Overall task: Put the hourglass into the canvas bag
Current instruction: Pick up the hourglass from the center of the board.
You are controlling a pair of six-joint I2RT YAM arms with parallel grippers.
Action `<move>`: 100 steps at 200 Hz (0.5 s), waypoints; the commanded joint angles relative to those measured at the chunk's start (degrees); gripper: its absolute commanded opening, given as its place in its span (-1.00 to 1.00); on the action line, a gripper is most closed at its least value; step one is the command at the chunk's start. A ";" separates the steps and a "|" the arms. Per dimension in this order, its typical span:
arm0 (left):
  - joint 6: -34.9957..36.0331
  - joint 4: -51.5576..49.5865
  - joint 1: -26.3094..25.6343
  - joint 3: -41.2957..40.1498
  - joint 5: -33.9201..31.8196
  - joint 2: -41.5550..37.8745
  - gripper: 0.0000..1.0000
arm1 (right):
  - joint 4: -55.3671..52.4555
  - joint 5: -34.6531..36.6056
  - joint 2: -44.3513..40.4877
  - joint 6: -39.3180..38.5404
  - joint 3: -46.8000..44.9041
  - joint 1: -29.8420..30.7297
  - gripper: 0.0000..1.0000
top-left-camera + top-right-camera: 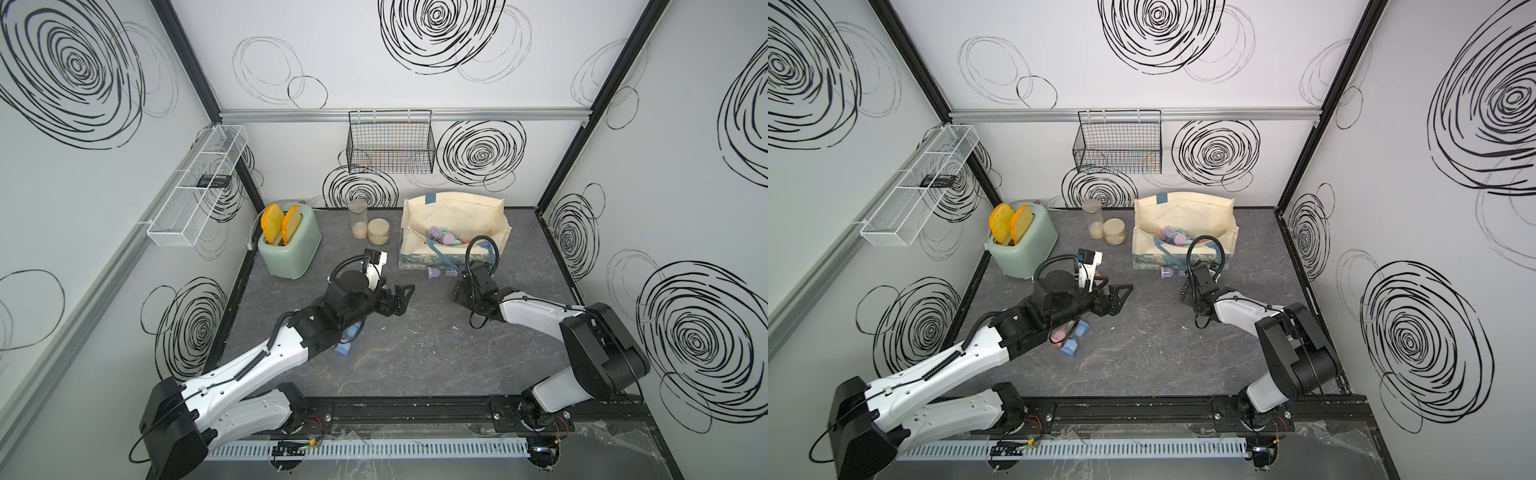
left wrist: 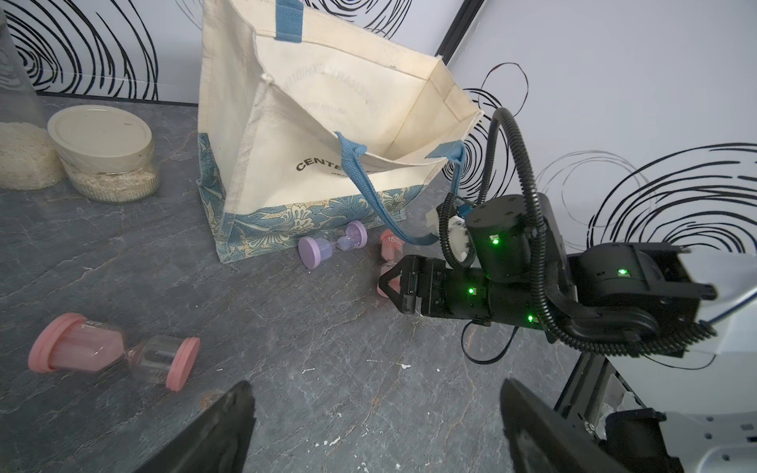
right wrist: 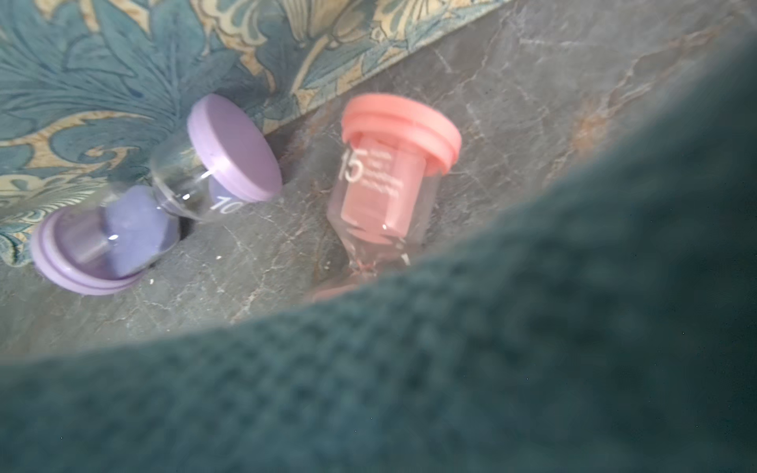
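Hourglass [image 3: 393,172] lies on its side on the worktop [image 2: 327,368], just in front of the bag [image 2: 311,123] and its floral band, toward the far right corner. A purple hourglass [image 3: 164,196] lies just beside it, right up by the bag. Right claw [image 2: 389,282] sits low around the hourglass's near half, with pink showing between the jaws. Can't tell whether they grip it or only straddle it. Left claw [image 2: 375,426] is spread wide and empty at mid-worktop, not involved.

Risks as I see them:
- Blue strap [image 2: 368,192] of the bag droops over the right wrist and blankets most of that wrist camera's view. A lift likely drags the strap, which could pull or tip the bag or knock the catch loose.
- The body looks smooth, round and clear. A pinch off the waist could squirt it out or let it roll.
- The purple hourglass is close enough for a jaw to nudge it.
- The bag is soft cloth with a sagging front wall and a side fold poking inward. A bump from the arm could collapse the mouth.

Looks: pink caps, clear bulbs, pink sand filling the bulb toward the bag, white "15" printed on it. The waist and near cap are hidden under the strap in the wrist view.
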 commanded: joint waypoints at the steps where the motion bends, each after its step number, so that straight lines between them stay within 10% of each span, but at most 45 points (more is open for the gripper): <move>1: -0.86 3.14 -0.15 0.21 -0.20 0.64 0.92 | 3.48 -3.46 -1.42 -0.95 -1.12 -0.24 0.69; 100: -0.34 2.00 -0.03 1.71 -0.68 0.30 0.92 | 1.81 -1.87 -11.63 -3.93 0.59 2.01 0.98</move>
